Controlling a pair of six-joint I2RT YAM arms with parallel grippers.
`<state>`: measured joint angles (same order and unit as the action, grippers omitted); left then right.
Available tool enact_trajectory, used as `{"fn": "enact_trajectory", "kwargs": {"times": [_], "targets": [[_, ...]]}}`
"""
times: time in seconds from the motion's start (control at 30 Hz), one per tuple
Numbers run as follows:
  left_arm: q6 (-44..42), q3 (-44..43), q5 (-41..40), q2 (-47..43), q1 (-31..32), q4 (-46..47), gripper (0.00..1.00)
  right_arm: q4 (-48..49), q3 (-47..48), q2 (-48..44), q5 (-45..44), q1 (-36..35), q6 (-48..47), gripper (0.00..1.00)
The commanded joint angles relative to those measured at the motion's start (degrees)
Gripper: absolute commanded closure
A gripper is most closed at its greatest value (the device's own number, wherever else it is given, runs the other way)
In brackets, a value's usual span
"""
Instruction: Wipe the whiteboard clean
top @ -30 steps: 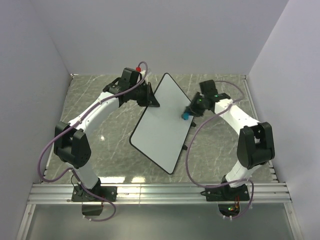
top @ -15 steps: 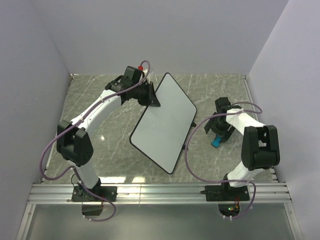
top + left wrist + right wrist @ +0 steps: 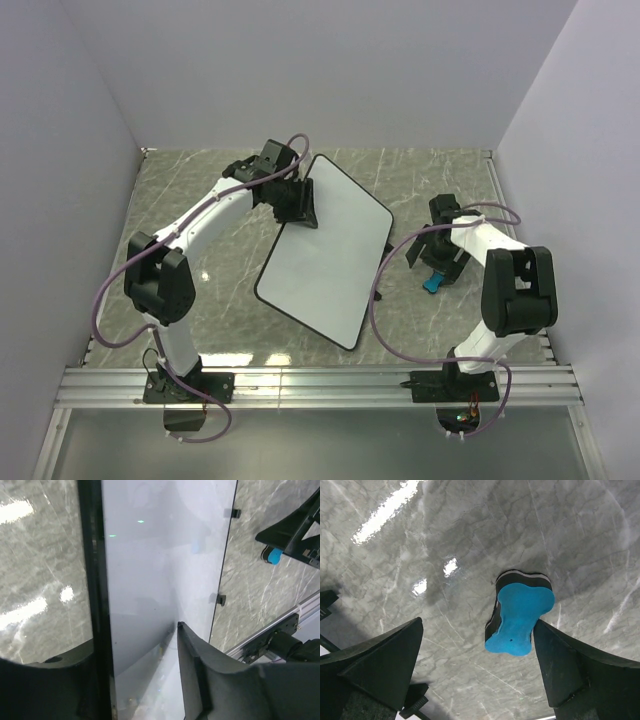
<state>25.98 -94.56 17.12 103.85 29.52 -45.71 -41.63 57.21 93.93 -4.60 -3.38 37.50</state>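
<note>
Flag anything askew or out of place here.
The whiteboard sits skewed across the table, with the left gripper opening at its far edge. The blue eraser lies off the board, on the table under the open right gripper. No damage visible.

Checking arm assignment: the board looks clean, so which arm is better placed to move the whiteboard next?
Left. The left gripper is opening at the whiteboard's edge; the right gripper hangs open over the blue eraser, apart from the board.

One whiteboard (image 3: pixel 325 255), one blue eraser (image 3: pixel 520 614), two robot arms (image 3: pixel 200 222) (image 3: pixel 488 236), one marble table (image 3: pixel 200 300)
</note>
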Motion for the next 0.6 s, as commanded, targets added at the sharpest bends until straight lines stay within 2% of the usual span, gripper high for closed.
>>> {"fn": "enact_trajectory", "kwargs": {"times": [0.0, 0.33, 0.57], "targets": [[0.12, -3.08, 0.28, -0.93, 1.68, -2.89, 0.5, 0.23, 2.11, 0.73, 0.03, -0.14, -1.11, 0.02], [1.53, -5.28, -1.65, -3.04, 1.68, -3.33, 0.43, 0.32, 2.2, 1.08, 0.03, -0.23, -1.99, 0.01], [1.18, -5.46, -7.45, -4.01, 1.68, -5.17, 0.38, 0.06, 2.64, 0.82, 0.03, -0.23, -2.69, 0.0]]}}
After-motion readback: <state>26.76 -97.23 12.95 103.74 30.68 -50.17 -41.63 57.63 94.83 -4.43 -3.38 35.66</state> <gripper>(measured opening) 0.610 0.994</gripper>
